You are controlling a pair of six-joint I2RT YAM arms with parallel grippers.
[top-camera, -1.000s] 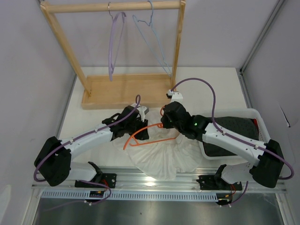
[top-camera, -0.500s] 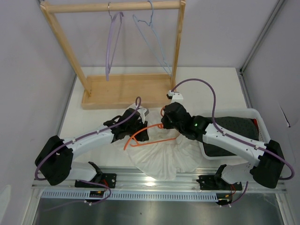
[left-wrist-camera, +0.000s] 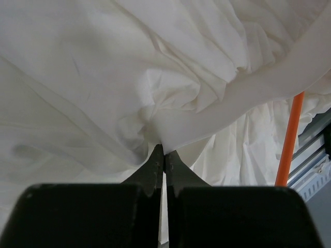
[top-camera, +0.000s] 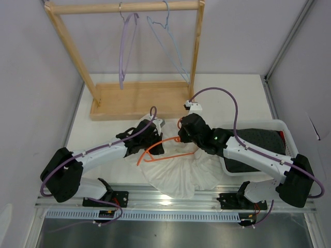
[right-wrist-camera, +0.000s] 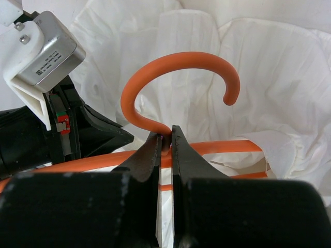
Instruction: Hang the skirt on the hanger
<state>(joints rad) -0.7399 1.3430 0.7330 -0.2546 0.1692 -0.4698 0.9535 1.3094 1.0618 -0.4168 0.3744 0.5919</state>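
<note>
The white skirt [top-camera: 178,173] lies spread near the table's front edge; it fills the left wrist view [left-wrist-camera: 103,77] and shows behind the hook in the right wrist view [right-wrist-camera: 269,77]. The orange hanger [top-camera: 155,148] lies over its waist. My right gripper [right-wrist-camera: 166,138] is shut on the hanger's neck just below the hook [right-wrist-camera: 176,64]; it shows in the top view [top-camera: 182,135]. My left gripper [left-wrist-camera: 164,153] is shut on a fold of the skirt's waist fabric, left of the hanger [top-camera: 154,135]. An orange bar [left-wrist-camera: 288,139] shows at right in the left wrist view.
A wooden rack [top-camera: 124,8] stands at the back with a purple hanger [top-camera: 124,49] and a light blue wire hanger [top-camera: 168,41]. A white bin [top-camera: 289,135] at the right holds a dark cloth [top-camera: 258,139]. A metal rail [top-camera: 176,199] runs along the front edge.
The left gripper and the hanger have shifted slightly. The purple hanger on the rack has swung a little. The right arm has barely moved.
</note>
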